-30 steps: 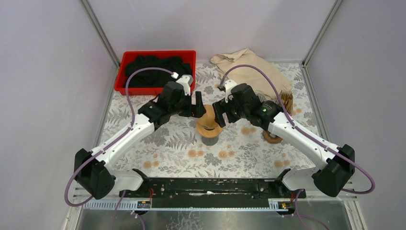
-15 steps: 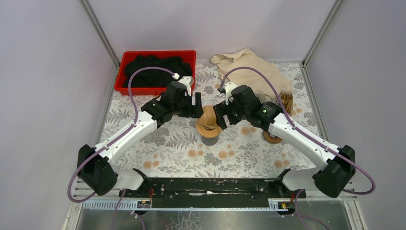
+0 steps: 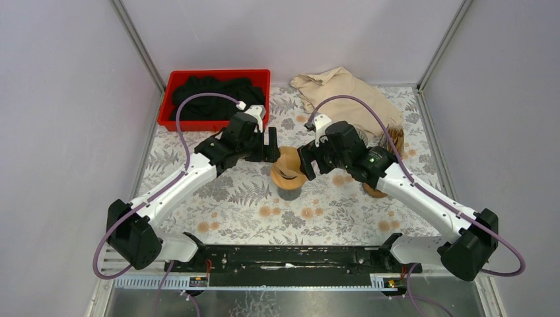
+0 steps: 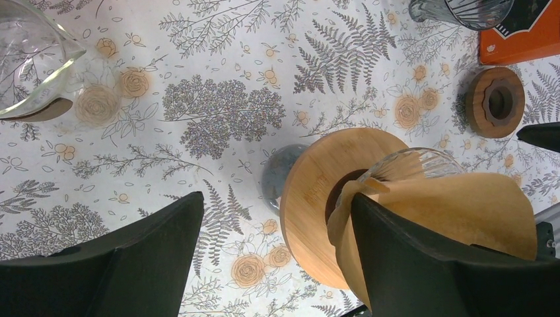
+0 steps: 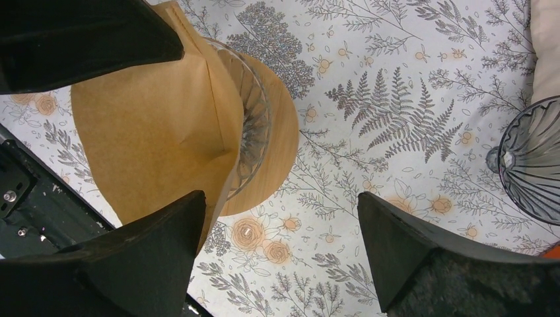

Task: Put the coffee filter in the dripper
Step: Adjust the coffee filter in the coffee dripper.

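Observation:
The dripper is a ribbed glass cone (image 5: 254, 125) in a round wooden collar (image 4: 317, 198), standing on a dark cup (image 3: 288, 193) mid-table. The brown paper coffee filter (image 5: 152, 139) sits in the cone and leans out over its rim (image 4: 462, 211). My left gripper (image 3: 272, 146) hangs open at the dripper's left, jaws wide (image 4: 277, 197); one finger (image 4: 422, 264) overlaps the filter's edge, and I cannot tell if it touches. My right gripper (image 3: 305, 162) is open at the dripper's right (image 5: 280, 197), with tablecloth and the edges of the dripper and filter in view between its fingers.
A red bin (image 3: 214, 74) with dark cloth sits back left, and a beige cloth (image 3: 343, 92) back right. A spare wooden collar (image 4: 495, 102), a second glass dripper (image 5: 531, 158), an orange box (image 4: 522, 33) and a glass carafe (image 4: 30, 66) lie around.
The left gripper drew back slightly from the dripper, its jaws a touch narrower. The right arm shifted a little to the right. The filter stayed in the dripper.

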### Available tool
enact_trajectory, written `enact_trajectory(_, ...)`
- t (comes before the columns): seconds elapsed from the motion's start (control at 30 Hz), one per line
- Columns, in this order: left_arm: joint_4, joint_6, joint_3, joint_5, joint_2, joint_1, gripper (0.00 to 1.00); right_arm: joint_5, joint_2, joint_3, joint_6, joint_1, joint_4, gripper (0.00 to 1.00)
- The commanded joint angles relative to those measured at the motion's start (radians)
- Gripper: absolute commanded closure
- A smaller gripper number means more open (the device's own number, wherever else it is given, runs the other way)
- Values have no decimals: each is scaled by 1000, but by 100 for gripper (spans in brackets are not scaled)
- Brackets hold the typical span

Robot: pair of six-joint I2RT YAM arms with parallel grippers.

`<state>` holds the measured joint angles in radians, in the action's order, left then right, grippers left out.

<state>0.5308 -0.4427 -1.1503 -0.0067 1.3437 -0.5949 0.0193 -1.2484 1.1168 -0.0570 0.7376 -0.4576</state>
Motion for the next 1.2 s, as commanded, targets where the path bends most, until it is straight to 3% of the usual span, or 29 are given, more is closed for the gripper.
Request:
enact_trajectory(0.0, 29, -2, -25, -73, 1, 13, 12, 10, 40, -32, 37, 0, -32, 8)
enact_trajectory(0.73, -50, 9, -22, 73, -54, 14, 7, 54, 131, -45, -9, -1, 174, 5)
enact_trajectory(1.17, -114, -39, 35, 68, -160, 25, 0, 44, 320, -329, -19, 0, 392, 2)
